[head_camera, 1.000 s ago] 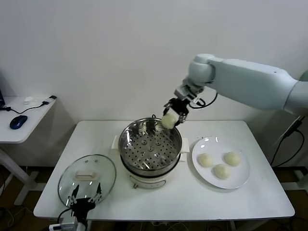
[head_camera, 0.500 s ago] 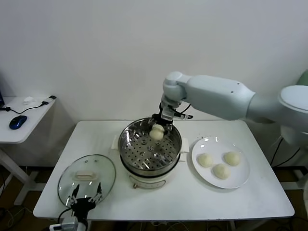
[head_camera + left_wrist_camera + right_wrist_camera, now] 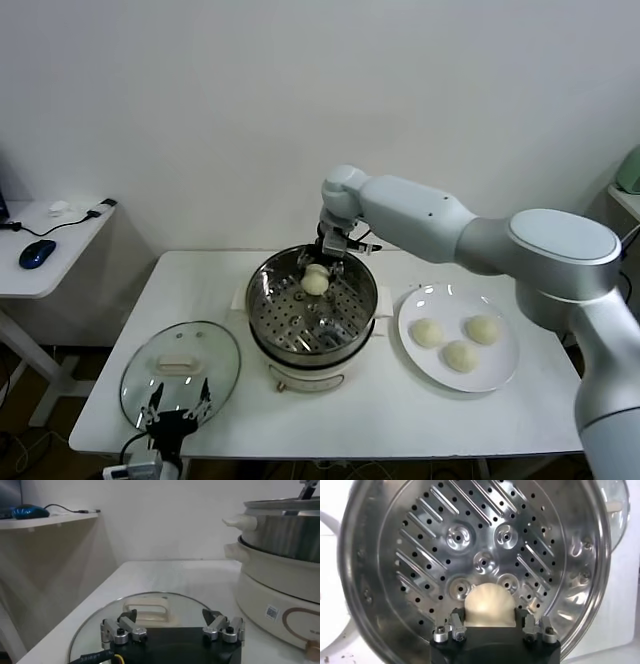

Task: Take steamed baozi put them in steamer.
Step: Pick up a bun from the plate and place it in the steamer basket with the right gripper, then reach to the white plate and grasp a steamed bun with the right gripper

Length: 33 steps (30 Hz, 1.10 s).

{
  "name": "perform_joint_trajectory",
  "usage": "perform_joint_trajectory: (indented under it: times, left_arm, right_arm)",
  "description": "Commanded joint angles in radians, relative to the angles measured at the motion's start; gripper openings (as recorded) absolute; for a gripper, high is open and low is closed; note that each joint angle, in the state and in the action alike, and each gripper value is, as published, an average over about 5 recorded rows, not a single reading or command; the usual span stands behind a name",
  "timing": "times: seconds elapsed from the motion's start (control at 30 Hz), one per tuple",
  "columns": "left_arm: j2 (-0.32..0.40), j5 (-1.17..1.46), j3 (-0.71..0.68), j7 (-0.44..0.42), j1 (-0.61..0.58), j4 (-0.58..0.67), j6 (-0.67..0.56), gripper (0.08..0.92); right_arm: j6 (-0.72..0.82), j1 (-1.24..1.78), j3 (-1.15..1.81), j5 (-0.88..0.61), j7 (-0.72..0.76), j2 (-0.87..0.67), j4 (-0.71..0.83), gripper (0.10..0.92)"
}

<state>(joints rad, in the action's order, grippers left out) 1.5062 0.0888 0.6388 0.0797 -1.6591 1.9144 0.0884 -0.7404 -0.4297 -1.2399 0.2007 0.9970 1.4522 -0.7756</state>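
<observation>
- The right gripper [image 3: 491, 628] hangs inside the steamer [image 3: 262, 292], over the far part of the holed tray [image 3: 430, 545].
- A bun [image 3: 489, 605] sits between its fingers [image 3: 456, 625], directly below the wrist. Whether the fingers pinch it or have begun to let go cannot be told.
- The bun is round, so no long axis matters; the bun appears to rest on or just above the tray.
- Judgement: the coming move depends on a straight lift clear of the steamer wall.
- Three more buns [image 3: 459, 354] lie on the plate [image 3: 500, 378], beside the steamer on the gripper's near side.
- The left gripper [image 3: 172, 628], fingers spread, is parked farthest off, at the glass lid [image 3: 95, 625].
</observation>
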Motion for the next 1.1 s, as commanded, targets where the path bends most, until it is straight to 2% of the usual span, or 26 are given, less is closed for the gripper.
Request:
perform_joint_trajectory:
  times: [0.03, 0.17, 0.37, 0.5, 0.6, 0.67, 0.77, 0.93, 1.1]
  left_arm:
    - [0.001, 0.001, 0.000, 0.002, 0.002, -0.003, -0.001, 0.823]
    - [0.002, 0.003, 0.000, 0.002, 0.004, -0.003, -0.001, 0.823]
    - [0.003, 0.003, -0.001, 0.002, 0.002, 0.000, 0.000, 0.823]
    - [0.005, 0.003, 0.000, 0.002, 0.000, 0.006, 0.001, 0.823]
    - [0.005, 0.002, -0.001, 0.001, -0.002, 0.010, 0.002, 0.823]
    - [0.004, 0.001, -0.001, 0.000, -0.002, 0.011, 0.003, 0.823]
    - [0.003, 0.002, -0.001, 0.000, -0.001, 0.012, 0.002, 0.823]
    - [0.000, 0.000, -0.002, -0.002, 0.006, 0.010, 0.003, 0.823]
    - [0.002, 0.000, 0.000, -0.003, 0.012, 0.013, 0.010, 0.823]
  right_arm:
    - [-0.036, 0.028, 0.015, 0.018, 0.004, 0.050, 0.102, 0.699]
    - [-0.044, 0.018, 0.009, -0.019, 0.018, 0.051, 0.107, 0.792]
    - [-0.049, -0.079, -0.031, -0.192, 0.072, -0.001, 0.044, 0.822]
    - [0.069, -0.238, -0.160, -0.518, 0.120, -0.110, -0.088, 0.823]
    - [0.284, -0.384, -0.326, -0.821, 0.128, -0.241, -0.218, 0.823]
    - [0.469, -0.454, -0.411, -0.940, 0.130, -0.356, -0.313, 0.823]
    - [0.646, -0.500, -0.484, -0.929, 0.122, -0.519, -0.408, 0.823]
    - [0.807, -0.488, -0.605, -0.876, 0.070, -0.718, -0.519, 0.823]
    - [0.925, -0.349, -0.580, -0.860, 0.012, -0.799, -0.605, 0.823]
